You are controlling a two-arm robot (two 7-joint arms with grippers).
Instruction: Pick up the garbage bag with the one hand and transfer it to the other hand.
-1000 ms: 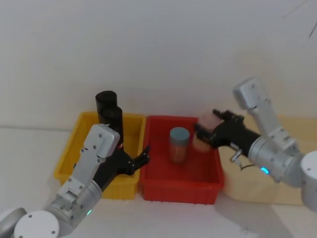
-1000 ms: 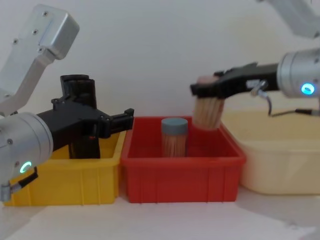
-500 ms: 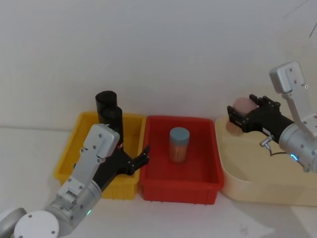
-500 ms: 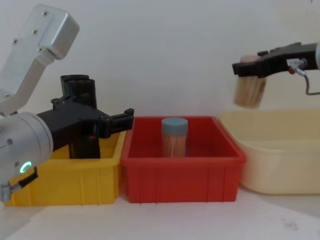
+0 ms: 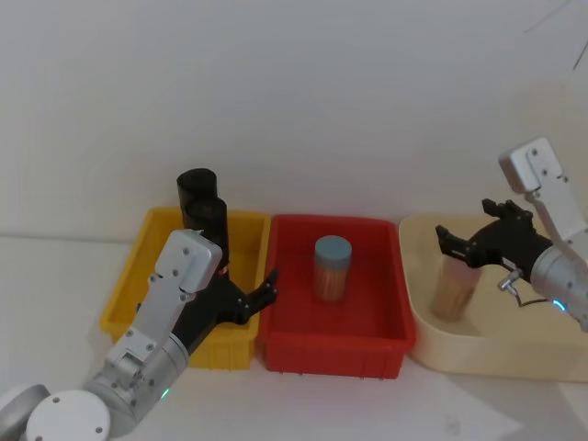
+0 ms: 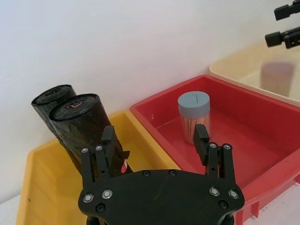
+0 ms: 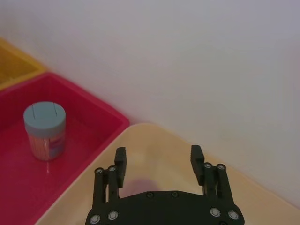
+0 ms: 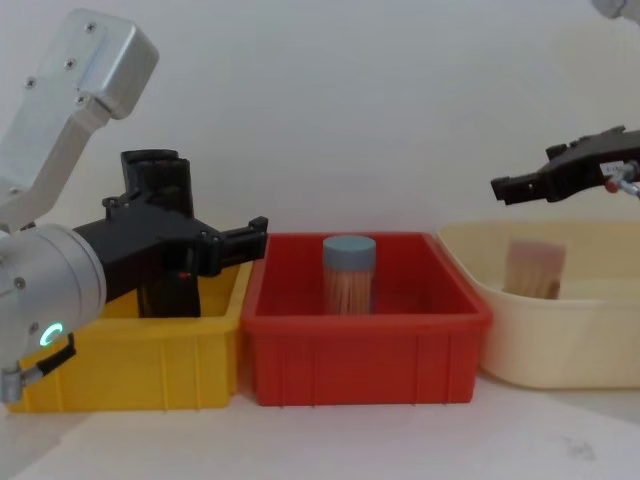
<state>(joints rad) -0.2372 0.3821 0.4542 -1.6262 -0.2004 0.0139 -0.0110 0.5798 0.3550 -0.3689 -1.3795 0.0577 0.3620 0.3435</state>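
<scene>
Broadly: white counter (image 5: 514, 404), three bins side by side on it. Yellow bin (image 5: 124, 308) at left, red bin (image 5: 331, 354) in the middle, cream tub (image 5: 496, 354) at right.

Left arm reaching in low over the yellow bin's right wall. Left end effector (image 6: 154, 136) spread wide, holding nothing, tips out over the seam between yellow and red. Right end effector (image 7: 158, 153) likewise parted and empty, hanging above the cream tub, blurred tan jar (image 5: 452, 285) below it inside the tub.

Garbage bag (image 5: 209, 225) standing on end at the far side of the yellow bin, red-and-white label at mid-height, apparently touching a second black roll (image 5: 195, 188) just behind it. Blue-lidded jar (image 5: 333, 266) upright in the red bin, apart from the rest.

Judged step: getting the left fingers onto the labelled roll, not yet begun.

To do it well:
- Swing the tips left and farther in, away from the red bin.
- Straddle the nearer roll only, about the label, keeping wide until both flanks are cleared.
- Avoid wedging a tip between the two rolls; risk of toppling the neighbour.
- Close firmly at the middle; tight plastic, probably slick.
- Lift straight up past the bin wall before carrying right, leaving the upper end free for the right end effector.
</scene>
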